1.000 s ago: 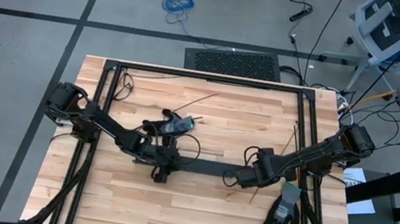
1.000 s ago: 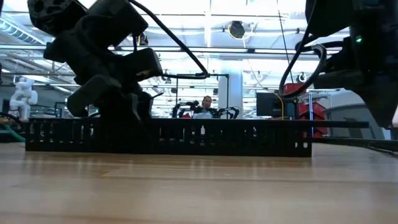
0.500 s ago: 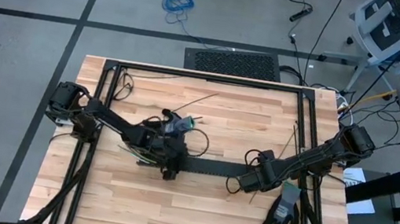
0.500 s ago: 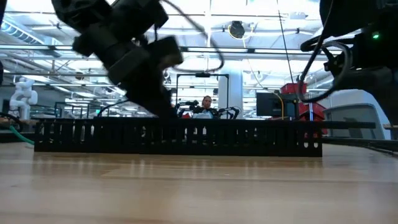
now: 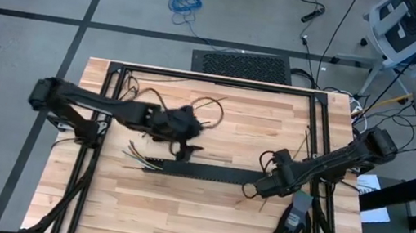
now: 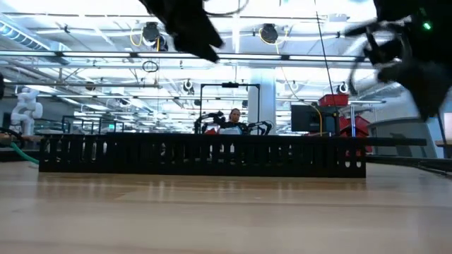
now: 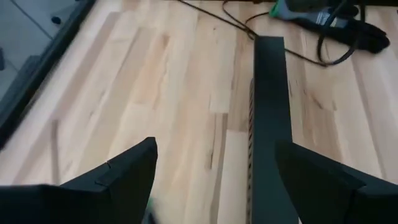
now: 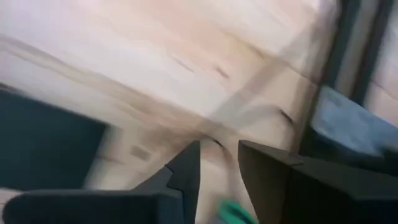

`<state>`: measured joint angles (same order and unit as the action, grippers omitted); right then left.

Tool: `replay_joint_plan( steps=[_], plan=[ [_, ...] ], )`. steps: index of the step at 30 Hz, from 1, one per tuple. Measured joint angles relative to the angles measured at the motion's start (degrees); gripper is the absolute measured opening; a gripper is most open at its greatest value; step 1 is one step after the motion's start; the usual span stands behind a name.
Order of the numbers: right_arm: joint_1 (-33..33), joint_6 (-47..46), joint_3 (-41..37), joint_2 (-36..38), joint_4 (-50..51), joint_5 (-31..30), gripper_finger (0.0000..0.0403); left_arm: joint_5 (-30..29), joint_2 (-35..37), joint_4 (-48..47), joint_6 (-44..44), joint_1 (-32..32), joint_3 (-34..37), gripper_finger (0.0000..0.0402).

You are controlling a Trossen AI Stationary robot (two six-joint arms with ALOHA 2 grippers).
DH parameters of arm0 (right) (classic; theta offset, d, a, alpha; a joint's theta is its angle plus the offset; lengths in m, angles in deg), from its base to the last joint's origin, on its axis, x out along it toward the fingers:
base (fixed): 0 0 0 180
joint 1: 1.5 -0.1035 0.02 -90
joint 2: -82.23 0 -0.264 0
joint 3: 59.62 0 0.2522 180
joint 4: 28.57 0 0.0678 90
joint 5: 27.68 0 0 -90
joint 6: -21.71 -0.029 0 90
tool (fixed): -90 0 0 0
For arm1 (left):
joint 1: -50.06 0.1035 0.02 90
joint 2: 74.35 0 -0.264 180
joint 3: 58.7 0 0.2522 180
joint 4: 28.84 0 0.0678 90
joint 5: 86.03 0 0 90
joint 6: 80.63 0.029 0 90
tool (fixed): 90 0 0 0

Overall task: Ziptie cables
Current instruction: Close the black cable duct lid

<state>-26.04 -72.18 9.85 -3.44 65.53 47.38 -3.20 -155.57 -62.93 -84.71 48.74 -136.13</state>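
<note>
The worktop [image 5: 203,207] is seen as pale planked wood with a smooth, faintly sheened finish; the slotted duct [image 5: 216,172] appears as matt black plastic, the left gripper's fingers [image 7: 127,177] likewise, and the glove [image 5: 293,218] as dark knitted cloth

Cables [image 5: 138,156]: loose bundle of thin wires, pale, yellowish and green strands showing, lying flat on wooden table. Free ends fan out just past left end of black slotted duct [image 5: 216,172], splayed toward table's left side. Rest of bundle runs into duct, hidden there. In low view, green strand shows at duct's left end.
</note>
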Motion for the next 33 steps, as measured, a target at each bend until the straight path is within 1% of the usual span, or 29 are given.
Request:
replay_joint_plan(
  steps=[2,3,5,7,8,10,13,17,20,22,24,28,33],
  plan=[
    [0.1,0.7,0.9,2.1,-3.5,-5.5,0.0094,0.0,3.3,-3.7,-0.1,0.1,1.0,0.0313],
    [0.2,2.4,1.3,3.0,-6.3,-8.7,0.0090,0.0,4.7,-5.4,-0.4,-0.2,2.2,0.0309],
    [0.2,8.1,2.2,4.8,-14.3,-14.4,0.0083,1.9,6.4,-8.3,-2.8,-0.9,5.9,0.0300],
    [0.5,15.7,2.7,5.9,-22.2,-18.2,0.0076,5.0,7.4,-8.3,-6.1,-2.2,10.3,0.0291],
    [0.9,19.2,2.9,6.0,-26.0,-19.2,0.0073,6.3,8.0,-8.2,-8.0,-2.9,12.5,0.0288],
    [1.9,24.7,2.9,6.2,-33.1,-19.3,0.0066,8.1,8.9,-7.8,-11.5,-4.5,16.0,0.0282],
    [3.4,30.6,2.9,5.8,-40.6,-19.4,0.0057,10.8,9.1,-8.3,-17.1,-7.3,19.2,0.0277],
    [5.0,33.0,2.9,5.7,-42.8,-19.5,0.0050,12.4,9.2,-9.7,-22.1,-10.6,19.0,0.0277],
    [5.8,33.3,2.9,5.7,-42.0,-19.5,0.0050,12.4,8.6,-14.9,-22.2,-12.2,19.0,0.0277],
    [5.9,33.7,2.9,5.7,-42.2,-19.6,0.0050,12.0,8.5,-16.7,-22.6,-12.8,19.1,0.0277],
    [6.1,34.3,2.9,5.7,-42.2,-19.5,0.0050,11.0,8.5,-16.1,-22.6,-13.3,19.1,0.0277],
    [6.2,34.8,2.9,5.7,-42.3,-19.5,0.0050,6.8,8.5,-15.0,-21.8,-13.4,19.1,0.0277],
    [6.2,35.0,2.9,5.7,-42.3,-19.5,0.0050,6.5,8.5,-14.5,-17.4,-13.2,19.1,0.0277]
  ],
)
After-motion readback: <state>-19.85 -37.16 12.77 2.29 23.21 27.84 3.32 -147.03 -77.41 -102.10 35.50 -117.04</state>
